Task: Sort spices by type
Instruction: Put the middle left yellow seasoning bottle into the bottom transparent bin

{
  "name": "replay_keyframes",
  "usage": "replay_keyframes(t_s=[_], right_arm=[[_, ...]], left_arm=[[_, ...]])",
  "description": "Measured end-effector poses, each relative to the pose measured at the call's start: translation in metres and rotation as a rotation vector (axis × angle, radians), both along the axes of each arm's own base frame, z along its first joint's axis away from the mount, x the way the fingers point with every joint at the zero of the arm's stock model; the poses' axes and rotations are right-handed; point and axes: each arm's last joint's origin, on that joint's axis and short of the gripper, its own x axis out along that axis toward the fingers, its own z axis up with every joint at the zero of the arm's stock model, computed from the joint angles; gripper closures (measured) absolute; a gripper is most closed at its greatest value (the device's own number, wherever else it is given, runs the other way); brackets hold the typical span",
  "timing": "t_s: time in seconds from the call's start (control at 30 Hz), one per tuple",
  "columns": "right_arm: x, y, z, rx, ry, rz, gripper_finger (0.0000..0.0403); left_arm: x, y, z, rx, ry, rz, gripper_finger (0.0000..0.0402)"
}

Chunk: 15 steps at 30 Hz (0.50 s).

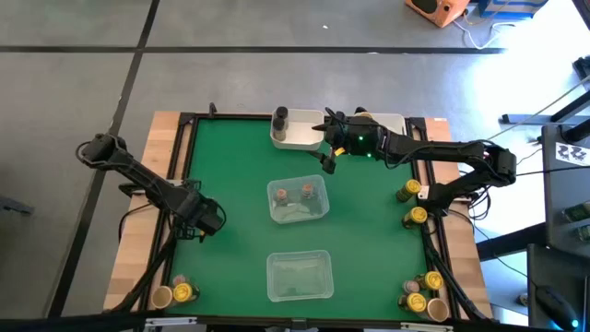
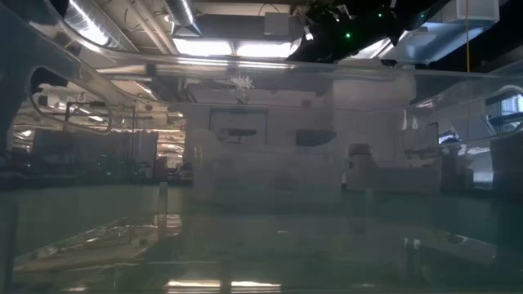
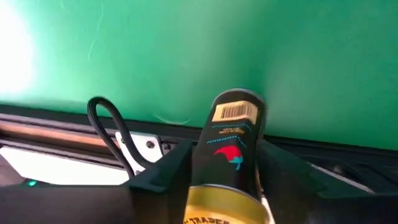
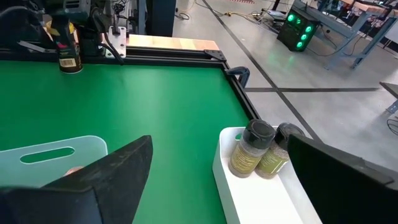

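Up high, the left gripper (image 1: 205, 221) sits by the left edge of the green table (image 1: 230, 175). The right gripper (image 1: 327, 148) hangs by the white bin (image 1: 295, 138) at the back, fingers spread wide and holding nothing. Low down, the room shows through blurry plastic. From the left wrist, the fingers are around a dark spice jar (image 3: 227, 155). From the right wrist, two grey-lidded jars (image 4: 252, 149) lie in the bin.

A robotics lab or workshop: a framed green surface (image 1: 240, 138) on a grey concrete floor (image 1: 277, 23) marked with dark lines, bare ceiling ducts (image 2: 122, 24) with strip lights overhead, and an equipment rack with green lights (image 4: 297, 28) nearby
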Motion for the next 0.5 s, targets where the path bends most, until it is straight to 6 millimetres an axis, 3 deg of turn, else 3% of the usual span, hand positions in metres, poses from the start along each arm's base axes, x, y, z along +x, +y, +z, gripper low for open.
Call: replay_keyframes(t_s=[0.3, 0.5], right_arm=[[0.000, 0.000, 0.000, 0.000, -0.001, 0.000, 0.0031], [0.000, 0.000, 0.000, -0.001, -0.001, 0.000, 0.0031]], left_arm=[[0.013, -0.006, 0.017, -0.019, -0.107, -0.042, 0.0134], [0.013, 0.001, 0.036, 0.031, -0.075, 0.032, 0.0119]])
